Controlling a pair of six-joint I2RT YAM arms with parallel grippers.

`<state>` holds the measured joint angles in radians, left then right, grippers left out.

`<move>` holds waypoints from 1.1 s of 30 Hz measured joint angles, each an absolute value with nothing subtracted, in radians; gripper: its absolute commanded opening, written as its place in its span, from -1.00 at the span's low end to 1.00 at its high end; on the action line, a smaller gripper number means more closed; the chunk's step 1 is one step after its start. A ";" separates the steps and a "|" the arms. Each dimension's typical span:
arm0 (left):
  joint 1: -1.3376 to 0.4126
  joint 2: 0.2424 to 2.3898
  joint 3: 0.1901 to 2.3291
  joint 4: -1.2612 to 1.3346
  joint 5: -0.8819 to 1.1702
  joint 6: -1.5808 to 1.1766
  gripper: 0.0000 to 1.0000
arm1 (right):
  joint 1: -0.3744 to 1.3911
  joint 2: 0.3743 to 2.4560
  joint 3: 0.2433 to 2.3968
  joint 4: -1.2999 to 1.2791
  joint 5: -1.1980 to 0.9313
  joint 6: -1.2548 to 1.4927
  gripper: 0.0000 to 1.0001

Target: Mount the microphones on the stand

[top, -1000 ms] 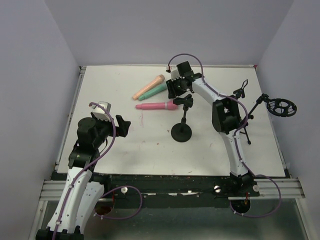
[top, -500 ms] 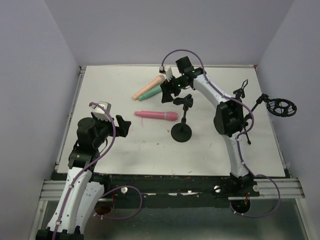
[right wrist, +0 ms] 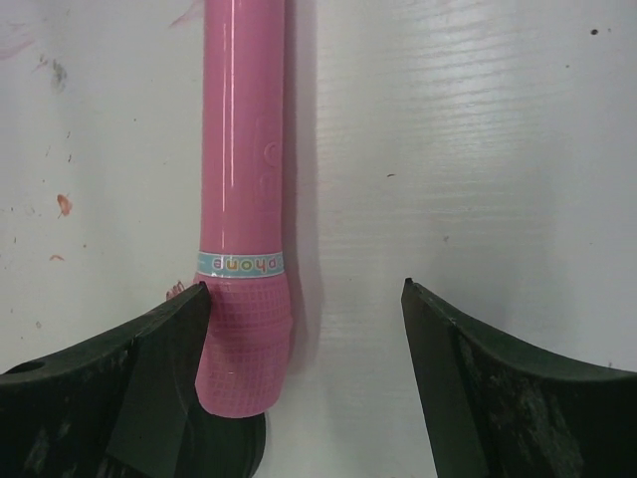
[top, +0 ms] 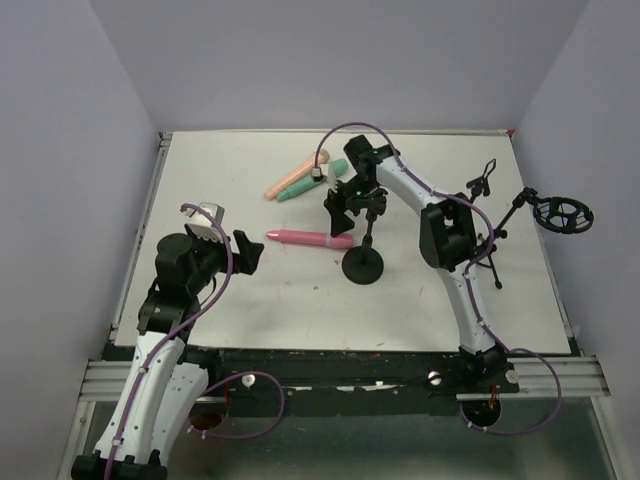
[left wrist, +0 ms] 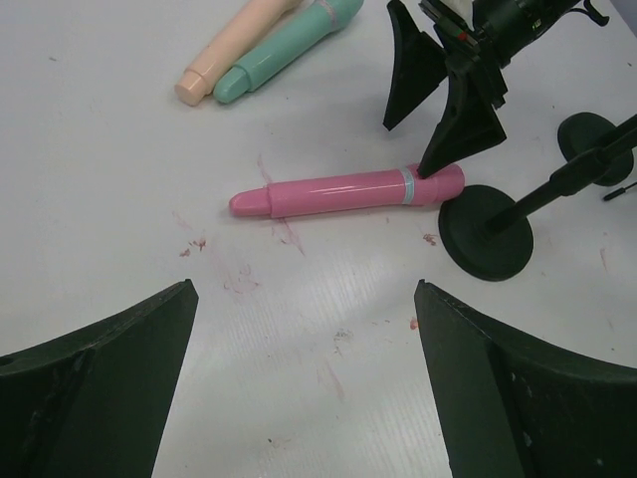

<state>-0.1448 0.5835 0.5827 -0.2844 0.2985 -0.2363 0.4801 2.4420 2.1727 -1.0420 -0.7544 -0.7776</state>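
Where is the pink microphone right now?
In the top view the pink microphone lies flat on the table, its head beside the black stand's round base, with the open right gripper just above it.

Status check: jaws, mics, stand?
Left gripper open, empty. Right gripper open above pink mic, which lies flat beside stand base, unclipped. Green mic and peach mic farther back, not in the way.

place: robot lab cell | evidence: white table (top: pixel 250 290) boxed by plain lavender walls (top: pixel 330 60), aluminium frame rail (top: pixel 110 378)
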 measured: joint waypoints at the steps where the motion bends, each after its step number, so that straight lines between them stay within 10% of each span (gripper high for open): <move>1: -0.145 0.587 0.582 -0.283 0.303 -0.238 0.97 | 0.482 2.442 2.172 -1.052 -0.758 -0.798 0.71; 21: -0.144 0.614 0.580 -0.277 0.339 -0.259 0.97 | 0.524 2.320 1.896 -0.882 -0.622 -0.956 0.55; 33: -0.144 0.619 0.580 -0.277 0.363 -0.259 0.97 | 0.523 2.302 1.864 -0.839 -0.585 -1.059 -0.10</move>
<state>-0.1440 0.6189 0.5804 -0.2768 0.3630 -0.2592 0.5232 2.3020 1.8637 -0.8394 -0.5854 -1.0592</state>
